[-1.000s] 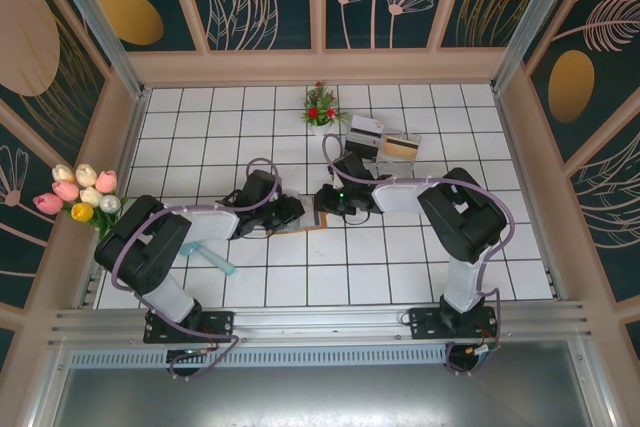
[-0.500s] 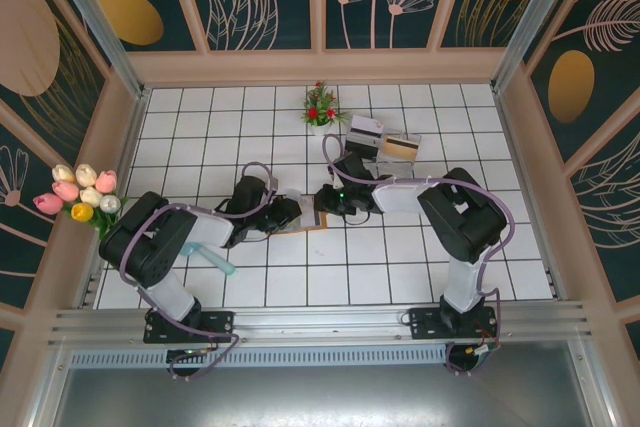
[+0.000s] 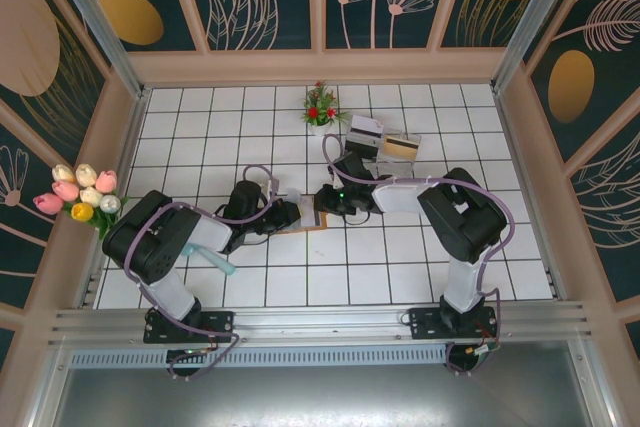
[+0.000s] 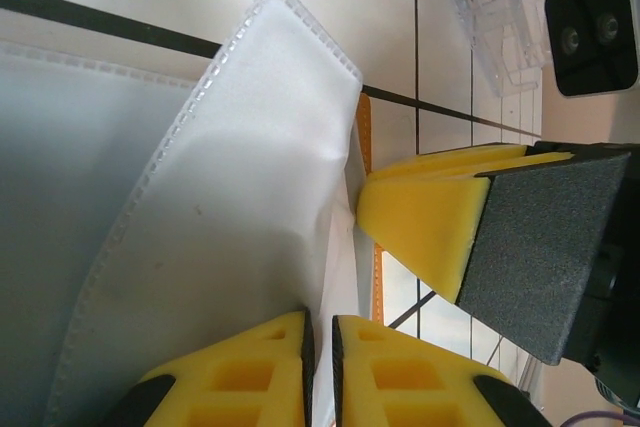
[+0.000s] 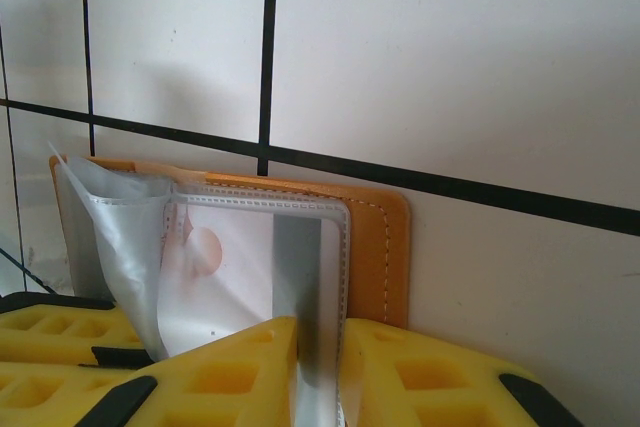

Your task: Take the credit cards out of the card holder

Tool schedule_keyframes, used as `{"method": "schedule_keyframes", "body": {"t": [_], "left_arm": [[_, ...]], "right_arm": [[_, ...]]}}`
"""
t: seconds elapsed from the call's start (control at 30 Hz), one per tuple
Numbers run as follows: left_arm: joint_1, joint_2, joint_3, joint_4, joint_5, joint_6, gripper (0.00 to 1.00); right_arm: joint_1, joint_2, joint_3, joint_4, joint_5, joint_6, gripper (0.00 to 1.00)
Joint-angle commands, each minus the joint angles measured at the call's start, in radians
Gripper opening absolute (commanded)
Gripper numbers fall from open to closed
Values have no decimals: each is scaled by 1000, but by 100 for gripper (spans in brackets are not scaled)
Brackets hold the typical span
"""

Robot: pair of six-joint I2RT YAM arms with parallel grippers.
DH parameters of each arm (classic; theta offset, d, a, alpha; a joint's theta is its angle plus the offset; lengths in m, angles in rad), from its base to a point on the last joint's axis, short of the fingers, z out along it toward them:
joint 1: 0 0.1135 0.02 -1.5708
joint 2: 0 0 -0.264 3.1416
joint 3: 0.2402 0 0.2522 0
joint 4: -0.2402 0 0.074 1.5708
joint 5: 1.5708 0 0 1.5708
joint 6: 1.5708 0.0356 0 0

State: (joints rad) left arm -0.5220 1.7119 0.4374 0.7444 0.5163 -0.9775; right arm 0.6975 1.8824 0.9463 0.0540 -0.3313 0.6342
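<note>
The orange-brown card holder [image 3: 303, 228] lies open on the tiled floor between my two grippers. My left gripper [image 3: 288, 214] comes at it from the left. In the left wrist view that gripper [image 4: 320, 321] is shut on the thin edge of a clear sleeve [image 4: 250, 187] of the holder. My right gripper [image 5: 320, 327] is shut on another clear sleeve [image 5: 300, 257], through which something white with a grey band shows. The holder's orange cover [image 5: 385, 247] lies flat behind it. One long, thin teal object lies on the floor beside the left arm.
A clear plastic tray [image 3: 385, 144] holding an orange-tan card and a white card stands behind the right gripper [image 3: 323, 209]. A small red flower pot [image 3: 319, 109] stands at the back, and a tulip bunch [image 3: 82, 195] hangs on the left wall.
My left gripper has narrowed onto the sleeve edge and its arm has shifted slightly. The right arm and the holder have stayed put.
</note>
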Motion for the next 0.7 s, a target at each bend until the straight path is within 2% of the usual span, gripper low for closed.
{"method": "schedule_keyframes", "body": {"t": [0.0, 0.2, 0.4, 0.67], "left_arm": [[-21, 64, -8, -42, 55, 53, 15], [-15, 46, -15, -79, 26, 72, 3], [14, -19, -62, -114, 2, 85, 1], [34, -38, -78, -140, 0, 91, 0]], "right_arm": [[17, 198, -112, -270, 130, -10, 23], [16, 198, -115, -272, 133, -7, 25], [4, 193, -135, -264, 138, 10, 25], [-1, 195, -120, -313, 198, 1, 21]]}}
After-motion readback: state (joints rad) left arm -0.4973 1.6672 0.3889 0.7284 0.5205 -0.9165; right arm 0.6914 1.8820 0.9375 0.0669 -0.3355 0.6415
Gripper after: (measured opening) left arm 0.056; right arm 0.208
